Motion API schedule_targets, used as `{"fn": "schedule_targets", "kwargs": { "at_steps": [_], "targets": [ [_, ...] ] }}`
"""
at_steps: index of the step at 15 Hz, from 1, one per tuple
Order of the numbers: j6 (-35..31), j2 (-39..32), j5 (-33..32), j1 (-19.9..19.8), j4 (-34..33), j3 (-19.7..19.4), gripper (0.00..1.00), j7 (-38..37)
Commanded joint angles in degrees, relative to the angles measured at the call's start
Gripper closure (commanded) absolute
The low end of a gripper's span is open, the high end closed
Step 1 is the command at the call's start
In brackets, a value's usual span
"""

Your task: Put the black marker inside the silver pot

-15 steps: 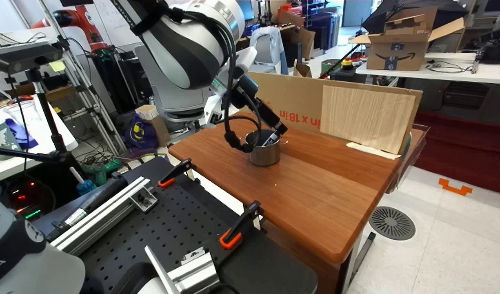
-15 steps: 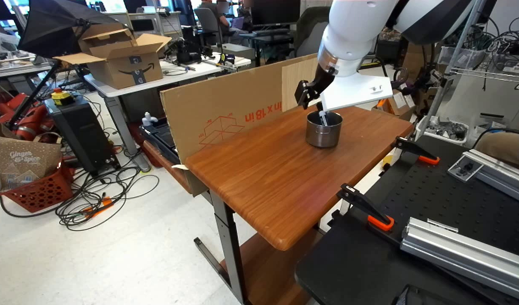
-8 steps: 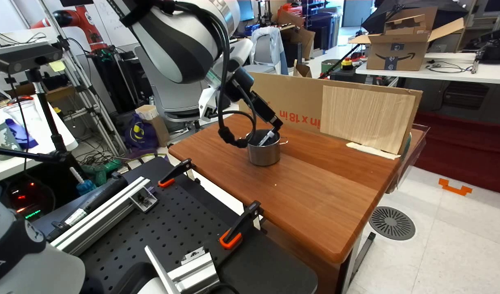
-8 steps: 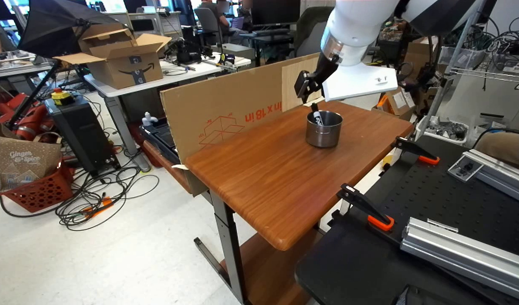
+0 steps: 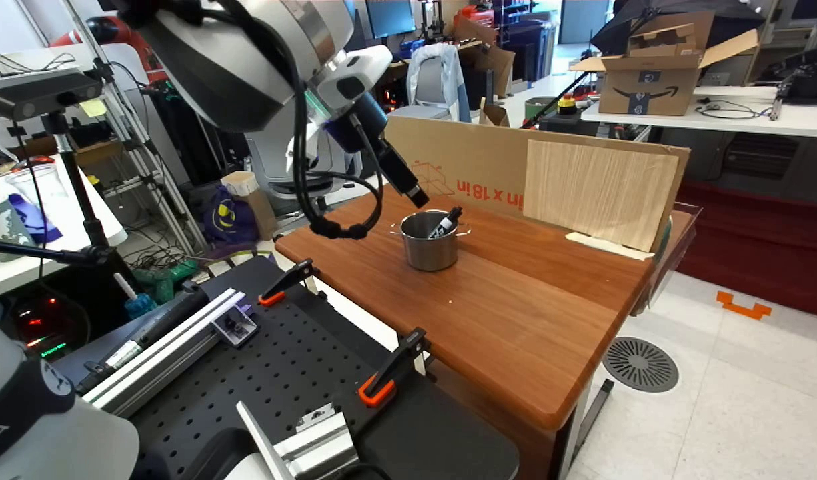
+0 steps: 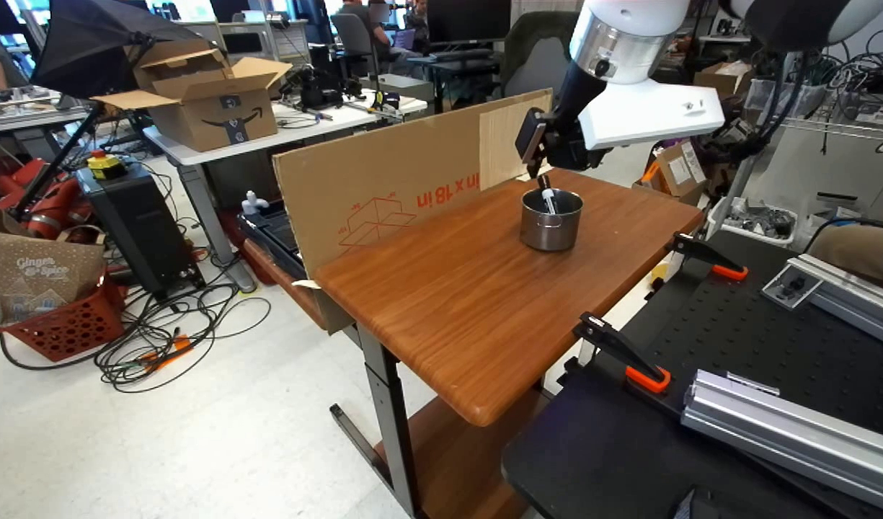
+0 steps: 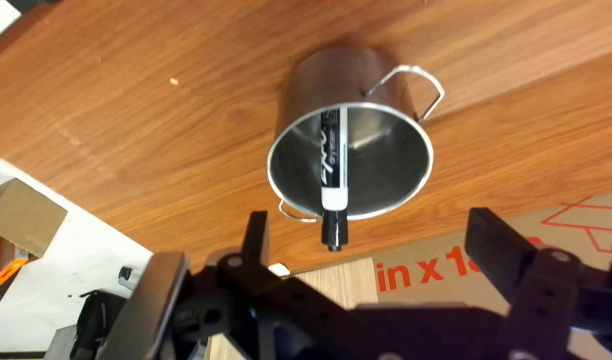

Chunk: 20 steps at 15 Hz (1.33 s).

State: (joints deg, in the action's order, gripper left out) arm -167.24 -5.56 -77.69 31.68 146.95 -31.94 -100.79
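The silver pot (image 5: pixel 431 255) stands upright on the brown wooden table in both exterior views (image 6: pixel 549 234). It also shows in the wrist view (image 7: pixel 330 80), seen from above at a slant. The black marker (image 7: pixel 334 165), black and white with a black cap, leans inside the pot. Its lower end is in the pot and its cap sticks out over the rim. The marker also shows in both exterior views (image 5: pixel 446 224) (image 6: pixel 549 200). My gripper (image 7: pixel 369 216) is open and empty, its fingers wide apart. It hovers above the pot (image 5: pixel 418 196), apart from the marker.
A cardboard sheet (image 5: pixel 481 157) with a pale wood panel (image 5: pixel 601 193) stands along the table's far edge. Black-and-orange clamps (image 5: pixel 395 367) sit at the near edge beside the black perforated board (image 5: pixel 275 373). A thin wire handle (image 7: pixel 420 75) juts from the pot.
My gripper was at the marker's cap and has risen away from it, moving left in an exterior view. The marker is let go and stays in the pot, its lean slightly shifted.
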Motion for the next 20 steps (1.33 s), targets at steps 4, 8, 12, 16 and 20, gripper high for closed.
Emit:
{"fn": "schedule_targets", "kwargs": {
  "at_steps": [4,8,12,16,20],
  "targets": [
    [1.0,2.6,13.7,-12.1,5.2,14.2,0.00,12.9],
    [1.0,2.5,13.6,-11.8,4.9,13.7,0.00,12.6],
    [1.0,2.5,13.6,-11.8,4.9,13.7,0.00,12.6],
    [1.0,2.5,13.6,-11.8,4.9,13.7,0.00,12.6],
    [1.0,2.5,13.6,-11.8,4.9,13.7,0.00,12.6]
  ]
}}
